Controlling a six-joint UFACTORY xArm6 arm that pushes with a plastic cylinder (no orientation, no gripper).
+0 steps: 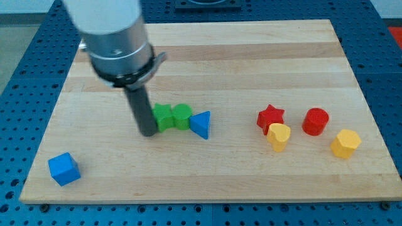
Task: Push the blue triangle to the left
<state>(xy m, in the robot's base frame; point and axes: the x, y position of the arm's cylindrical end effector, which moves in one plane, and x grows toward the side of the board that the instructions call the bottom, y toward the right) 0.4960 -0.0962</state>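
Where the wooden bench [251, 56] shows its middle, the blue triangle [201, 123] lies touching the right end of two green blocks [172, 117]. My tip [148, 133] sits at their left end. No pincer on this rod. Blue cube [64, 168] lower left; red star [271, 116], red cylinder [315, 121], two yellow blocks [279, 136] right.

- The blue triangle [201, 123] is seen slightly left of the frame's centre, resting flat on the wooden board.
- It is shown as a small, solid blue prism with a three-cornered top face; one corner is pointed toward the view's left and a flat side is turned toward the view's right.
- Its left corner is pressed against a green block [182, 117], or set just beside it; contact cannot be confirmed.
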